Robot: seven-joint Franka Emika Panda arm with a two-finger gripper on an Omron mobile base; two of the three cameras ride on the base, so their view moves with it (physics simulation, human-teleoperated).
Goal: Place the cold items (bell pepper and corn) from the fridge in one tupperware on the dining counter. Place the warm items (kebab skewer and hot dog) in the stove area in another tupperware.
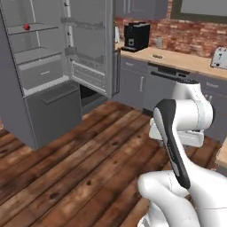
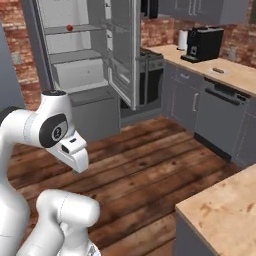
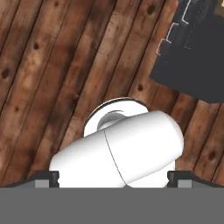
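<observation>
The fridge (image 1: 40,88) stands open, tall and grey, its door swung wide, with pale shelves and a drawer inside. The pepper (image 1: 26,27), small, round and red, sits on an upper shelf near its left end.

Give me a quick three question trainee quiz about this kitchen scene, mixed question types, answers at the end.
1. True or false: the fridge door stands open.
2. Which task item sits on an upper fridge shelf? A) corn B) bell pepper C) hot dog
3. Fill in: the coffee machine stands on the wooden ____.

Key: 1 true. 2 B. 3 counter.
</observation>
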